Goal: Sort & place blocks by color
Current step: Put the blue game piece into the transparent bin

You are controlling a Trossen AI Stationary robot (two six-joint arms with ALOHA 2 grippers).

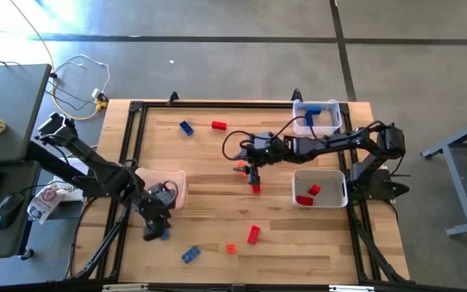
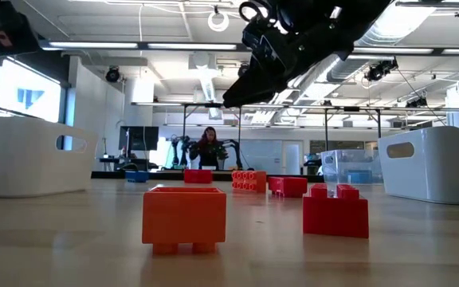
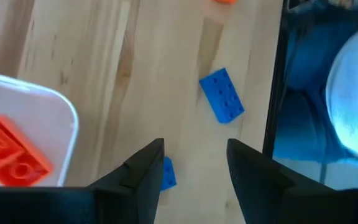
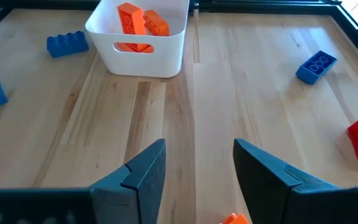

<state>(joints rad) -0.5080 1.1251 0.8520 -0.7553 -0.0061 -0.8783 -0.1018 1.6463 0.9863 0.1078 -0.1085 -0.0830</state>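
Note:
Small studded blocks lie scattered flat on the wooden table. My left gripper is open near the table's near left. One blue block shows beside one of its fingers, half hidden by it, and another blue block lies farther on. My right gripper hangs open over the table's middle, with an orange block and a red block close by. More blocks: blue, red, red, orange.
Three white trays stand on the table: one at the left holding orange blocks, one at the far right holding a blue block, and one at the right holding red blocks. A black frame edges the table. A person stands far off in the room.

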